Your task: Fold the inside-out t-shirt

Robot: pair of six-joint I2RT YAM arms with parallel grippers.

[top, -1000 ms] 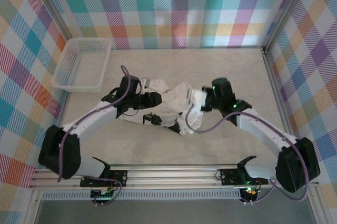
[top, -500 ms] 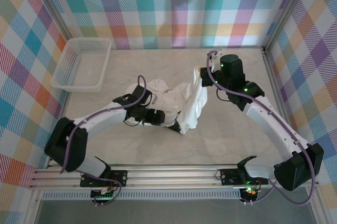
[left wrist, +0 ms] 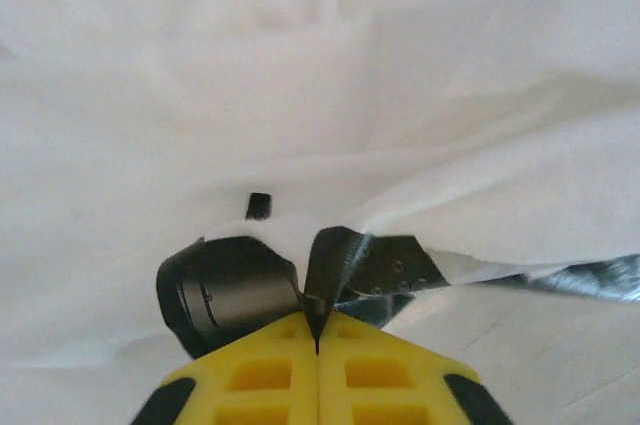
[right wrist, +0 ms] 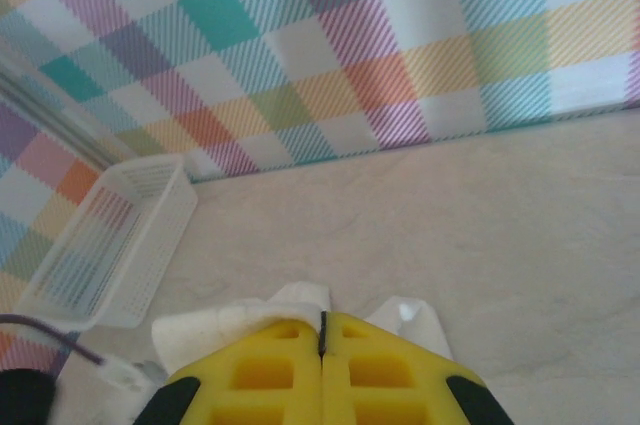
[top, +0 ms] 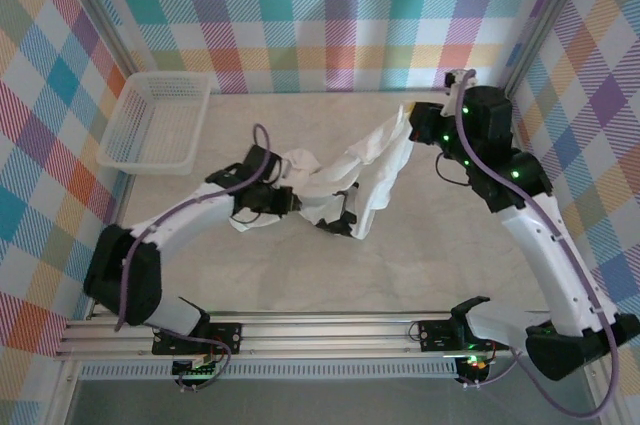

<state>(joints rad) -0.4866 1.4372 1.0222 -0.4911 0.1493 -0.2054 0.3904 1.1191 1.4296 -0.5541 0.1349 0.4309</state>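
The inside-out t-shirt (top: 375, 170) lies near the middle of the worktop (top: 430, 255). It is bunched at its left end and drawn up into a taut band towards the far right.

The right gripper (top: 411, 131) holds the high end of that band. In the right wrist view its yellow fingers (right wrist: 260, 365) are pressed together, with white cloth (right wrist: 200, 330) bulging out on both sides of the tips, so they are pinching the shirt's edge. This gripper hangs near the far right corner, close to the plaid back wall (top: 330, 15) and the metal corner post (top: 535, 25).

The left gripper (top: 298, 201) sits at the crumpled left part of the shirt. In the left wrist view its fingers (left wrist: 260, 375) are closed against each other, right up against the fabric (left wrist: 320, 95). Whether any cloth is caught between them cannot be told. A small dark tag (left wrist: 259, 205) shows on the cloth just beyond the tips.

The white lattice basket (top: 112, 135) stands in the far left corner, well apart from the shirt. Bare worktop runs between the shirt and the near rail (top: 330, 330), and also along the right side below the raised arm.
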